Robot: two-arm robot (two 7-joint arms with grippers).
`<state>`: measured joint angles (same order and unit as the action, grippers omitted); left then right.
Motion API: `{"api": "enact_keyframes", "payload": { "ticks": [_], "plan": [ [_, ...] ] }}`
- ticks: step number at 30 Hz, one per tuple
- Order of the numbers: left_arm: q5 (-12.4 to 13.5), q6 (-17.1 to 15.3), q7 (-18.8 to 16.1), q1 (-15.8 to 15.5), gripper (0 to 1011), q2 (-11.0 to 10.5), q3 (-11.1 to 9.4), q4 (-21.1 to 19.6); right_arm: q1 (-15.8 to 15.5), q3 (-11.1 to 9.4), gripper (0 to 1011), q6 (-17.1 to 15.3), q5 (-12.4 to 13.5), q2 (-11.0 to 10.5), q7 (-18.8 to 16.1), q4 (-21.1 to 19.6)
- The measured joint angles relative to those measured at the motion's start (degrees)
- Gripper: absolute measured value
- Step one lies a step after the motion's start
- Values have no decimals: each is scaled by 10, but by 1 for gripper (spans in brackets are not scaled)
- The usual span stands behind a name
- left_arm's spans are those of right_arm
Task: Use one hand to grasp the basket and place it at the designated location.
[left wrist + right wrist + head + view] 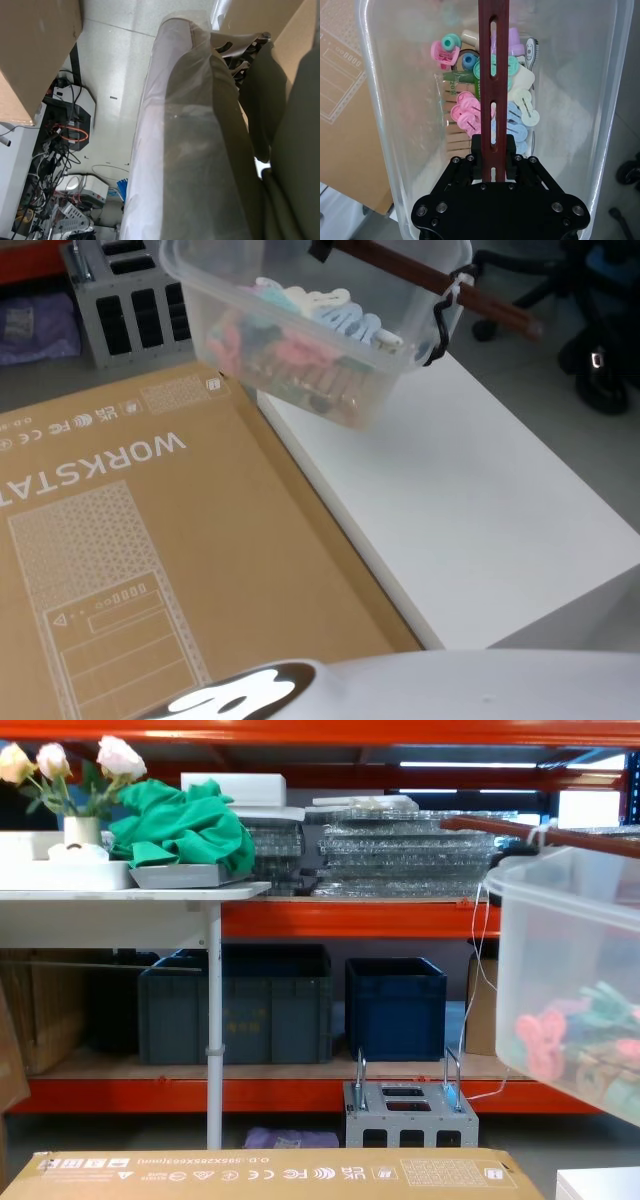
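While the right hand [493, 160] pinched the bar handle [493, 75], the basket [300, 340] hung under it, mid-carry over the table [480, 520]. Next, prob.: steady move to the spot, lower, let go.

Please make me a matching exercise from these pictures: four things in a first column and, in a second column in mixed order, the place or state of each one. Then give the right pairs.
Column one
1. basket
2. bar handle
3. cardboard box
4. dark blue crates

Column two
A. lying flat beside the white table, on the robot's left
B. on the lower shelf of the orange rack
C. clamped in the right end effector
D. lifted in the air, with small coloured items inside

Pairs: 1-D, 2-C, 3-A, 4-B.
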<state>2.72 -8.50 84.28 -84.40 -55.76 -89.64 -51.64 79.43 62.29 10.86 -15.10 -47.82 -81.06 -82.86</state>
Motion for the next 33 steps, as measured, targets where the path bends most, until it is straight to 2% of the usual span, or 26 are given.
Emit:
{"api": "enact_keyframes", "payload": {
  "ticks": [9, 21, 33],
  "plan": [
    [0, 0, 0, 0, 0, 0, 0, 0, 5, 17, 234, 46, 15, 13, -1, -40],
    [0, 0, 0, 0, 0, 0, 0, 0, 11, 42, 234, 84, 32, 34, -5, -81],
    [0, 0, 0, 0, 0, 0, 0, 0, 12, 66, 234, 149, 53, 48, 2, -121]
  ]
}}
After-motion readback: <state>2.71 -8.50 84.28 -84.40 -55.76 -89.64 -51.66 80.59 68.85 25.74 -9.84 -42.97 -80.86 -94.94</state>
